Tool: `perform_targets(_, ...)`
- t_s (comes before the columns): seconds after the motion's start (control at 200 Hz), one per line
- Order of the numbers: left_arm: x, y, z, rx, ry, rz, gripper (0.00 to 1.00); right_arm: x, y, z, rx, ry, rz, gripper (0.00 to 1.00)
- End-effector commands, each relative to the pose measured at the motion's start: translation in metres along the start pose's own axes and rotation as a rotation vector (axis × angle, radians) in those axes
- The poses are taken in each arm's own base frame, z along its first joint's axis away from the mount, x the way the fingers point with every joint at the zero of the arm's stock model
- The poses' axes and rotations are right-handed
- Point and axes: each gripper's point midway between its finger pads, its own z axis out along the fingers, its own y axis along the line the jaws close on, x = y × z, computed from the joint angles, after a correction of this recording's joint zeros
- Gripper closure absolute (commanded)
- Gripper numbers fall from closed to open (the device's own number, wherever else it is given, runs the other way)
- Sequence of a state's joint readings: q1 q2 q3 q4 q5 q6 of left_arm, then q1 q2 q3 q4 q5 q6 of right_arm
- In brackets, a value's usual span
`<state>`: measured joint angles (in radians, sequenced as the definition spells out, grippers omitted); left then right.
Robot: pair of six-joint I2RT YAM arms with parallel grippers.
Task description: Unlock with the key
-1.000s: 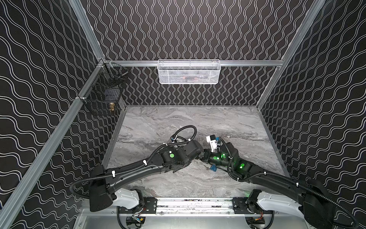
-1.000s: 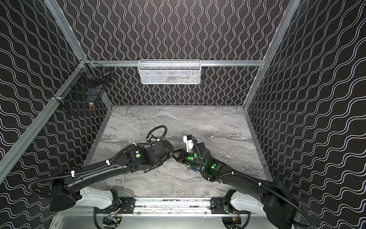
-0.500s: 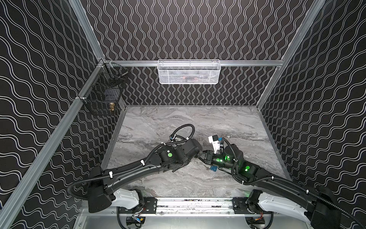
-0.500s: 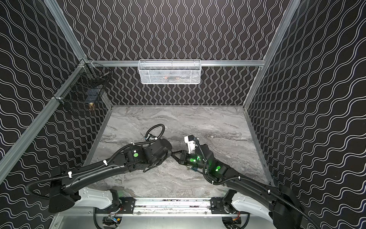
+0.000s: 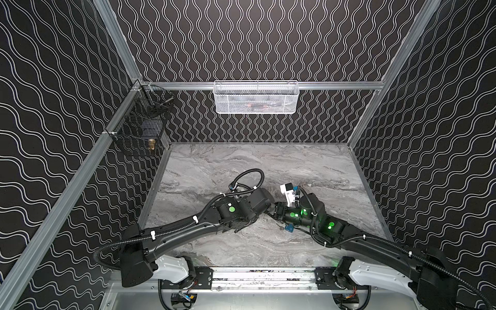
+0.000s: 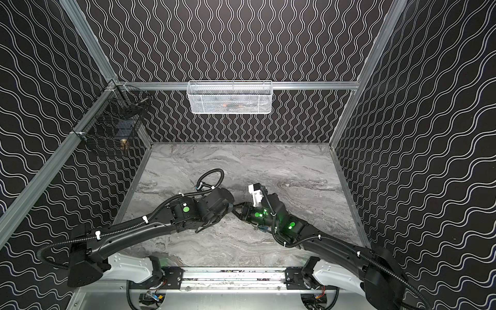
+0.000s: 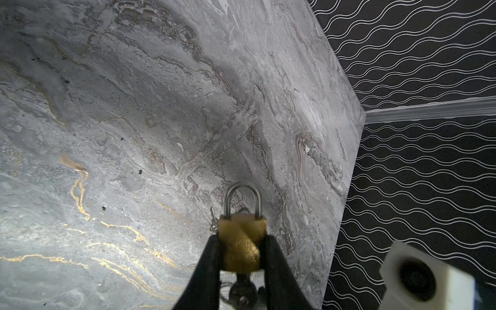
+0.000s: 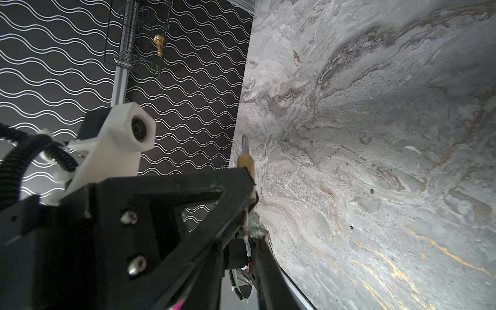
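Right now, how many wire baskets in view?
2: white basket hangs on the back rail; black basket hangs on the left rail, near the back corner.

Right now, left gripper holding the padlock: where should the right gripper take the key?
The key head, poking out of the padlock base opposite the shackle. Come from that end, along the lock's axis: the left gripper clamps the brass body's sides, so only that end looks free.

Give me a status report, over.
Left pincer clamped on padlock. Right pincer at its base, grip unclear. Shackle shut. Nothing blocking.
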<state>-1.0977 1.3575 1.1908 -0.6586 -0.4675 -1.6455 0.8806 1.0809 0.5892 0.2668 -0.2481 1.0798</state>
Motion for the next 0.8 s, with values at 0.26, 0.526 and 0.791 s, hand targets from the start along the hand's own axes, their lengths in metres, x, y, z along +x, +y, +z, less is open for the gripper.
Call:
perform_targets(0.26,0.003,-0.009,0.0,0.038,0.016,-0.027,1.0,-0.017,0.003,0.005,-0.021,-0.083,0.03,0.84)
perform_targets(0.526,0.007,-0.016,0.001,0.064,0.039,-0.031,1.0,-0.017,-0.002,0.007,-0.014,-0.078,0.047,0.95)
perform_targets(0.791,0.015,-0.024,-0.001,0.117,0.088,-0.07,1.0,-0.022,0.015,-0.003,-0.136,-0.086,0.131,1.0)
